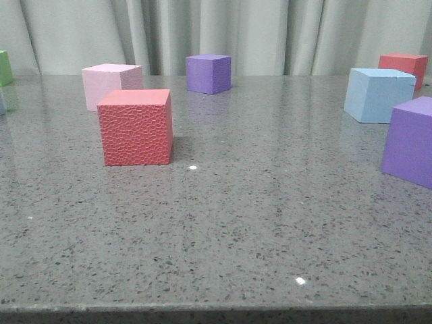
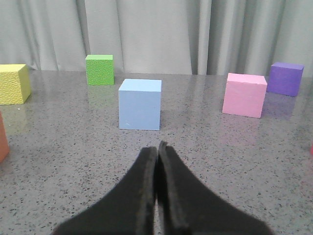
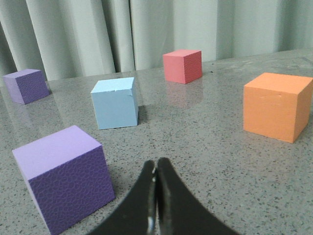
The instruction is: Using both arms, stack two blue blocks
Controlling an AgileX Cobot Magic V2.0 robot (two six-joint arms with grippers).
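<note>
Both grippers pinched closed, empty: left gripper (image 2: pixel 157 147) faces blue block (image 2: pixel 140 104) at 12 o'clock; open wide, approach square.

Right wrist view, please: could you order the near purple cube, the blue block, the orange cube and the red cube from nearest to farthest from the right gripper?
From the right gripper:
1. Near purple cube, right beside the fingers.
2. Blue block, ahead on the table; the orange cube, off to the other side, looks about as far, too close to call.
3. Red cube, farthest, near the curtain.
</note>
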